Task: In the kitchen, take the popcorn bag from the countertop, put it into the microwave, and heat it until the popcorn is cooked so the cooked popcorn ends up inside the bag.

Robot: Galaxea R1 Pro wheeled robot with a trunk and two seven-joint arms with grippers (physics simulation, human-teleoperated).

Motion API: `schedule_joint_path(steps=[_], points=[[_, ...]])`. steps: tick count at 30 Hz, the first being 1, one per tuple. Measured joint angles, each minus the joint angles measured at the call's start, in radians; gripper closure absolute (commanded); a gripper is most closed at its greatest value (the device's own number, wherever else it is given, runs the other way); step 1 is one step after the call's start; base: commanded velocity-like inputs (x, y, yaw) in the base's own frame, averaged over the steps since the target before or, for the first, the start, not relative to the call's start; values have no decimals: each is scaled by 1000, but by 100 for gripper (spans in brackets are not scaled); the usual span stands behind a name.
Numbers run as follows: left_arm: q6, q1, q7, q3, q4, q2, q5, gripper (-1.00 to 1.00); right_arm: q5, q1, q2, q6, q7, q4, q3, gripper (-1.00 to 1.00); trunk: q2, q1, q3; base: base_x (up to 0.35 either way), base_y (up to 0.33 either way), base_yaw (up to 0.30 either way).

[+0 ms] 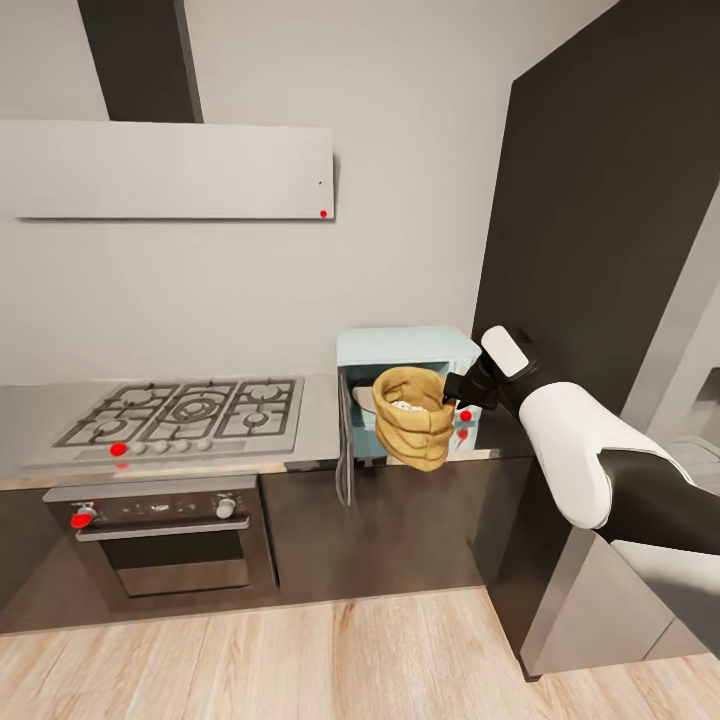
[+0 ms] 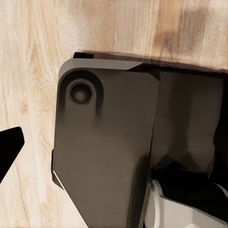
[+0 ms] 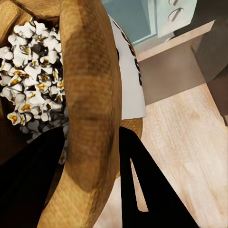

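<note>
The white label (image 3: 128,71) on the popcorn bag (image 3: 90,95) carries dark print along its edge. The print is too cut off to read

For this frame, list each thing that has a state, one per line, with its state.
popcorn bag: held in the air in front of the microwave, open top, white popped corn inside
microwave: door swung open
right gripper: shut on the bag's rim
oven: door closed
left gripper: cannot tell
</note>
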Motion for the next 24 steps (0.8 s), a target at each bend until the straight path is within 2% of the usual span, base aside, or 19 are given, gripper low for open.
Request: schedule_joint_path(steps=[7,16,24], points=[[0,0,-4,-1,-1,1,0,-100,0,0,-1,0,0,0,-1,100,-7,4,-3,5,0,0],[7,-6,-4,0,0,6,0,-100,0,0,-2,0,0,2,-1,100,-8,3,-3,282,0,0],[4,-3,-4,0,0,5,0,-100,1,1,-2,0,0,2,-1,100,-7,4,-3,43,0,0]])
